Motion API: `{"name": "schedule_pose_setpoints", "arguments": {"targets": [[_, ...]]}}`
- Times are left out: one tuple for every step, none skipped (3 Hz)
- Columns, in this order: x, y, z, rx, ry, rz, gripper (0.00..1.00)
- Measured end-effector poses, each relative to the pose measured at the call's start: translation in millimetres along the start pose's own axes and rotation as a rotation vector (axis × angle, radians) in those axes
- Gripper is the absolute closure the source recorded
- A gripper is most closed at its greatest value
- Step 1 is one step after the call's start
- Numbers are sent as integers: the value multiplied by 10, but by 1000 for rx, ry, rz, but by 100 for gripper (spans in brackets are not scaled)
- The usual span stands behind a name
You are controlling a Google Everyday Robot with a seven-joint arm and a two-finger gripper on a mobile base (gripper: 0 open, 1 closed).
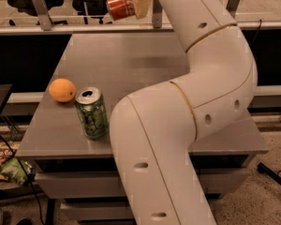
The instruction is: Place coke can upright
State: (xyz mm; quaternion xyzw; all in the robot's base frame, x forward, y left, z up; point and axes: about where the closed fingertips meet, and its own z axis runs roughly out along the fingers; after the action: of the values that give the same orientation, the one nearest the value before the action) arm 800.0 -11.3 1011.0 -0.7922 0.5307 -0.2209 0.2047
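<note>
The coke can (120, 6), red-orange with a silver end, hangs on its side high above the far edge of the grey table (131, 74). My gripper (136, 4) is at the top of the view, shut on the coke can's right end, holding it well clear of the tabletop. The white arm sweeps down from the gripper across the right and middle of the view and hides part of the table.
A green patterned can (92, 113) stands upright near the table's front left. A round orange fruit (62, 90) lies just left of it. Chairs and a rail stand behind the table. A snack bag (9, 165) lies on the floor at left.
</note>
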Motion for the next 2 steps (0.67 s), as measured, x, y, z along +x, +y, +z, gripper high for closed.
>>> {"name": "schedule_pose_setpoints", "arguments": {"targets": [[149,-274,13,78,126,-108,100],[195,-646,-450,254,206,-165,100]]}}
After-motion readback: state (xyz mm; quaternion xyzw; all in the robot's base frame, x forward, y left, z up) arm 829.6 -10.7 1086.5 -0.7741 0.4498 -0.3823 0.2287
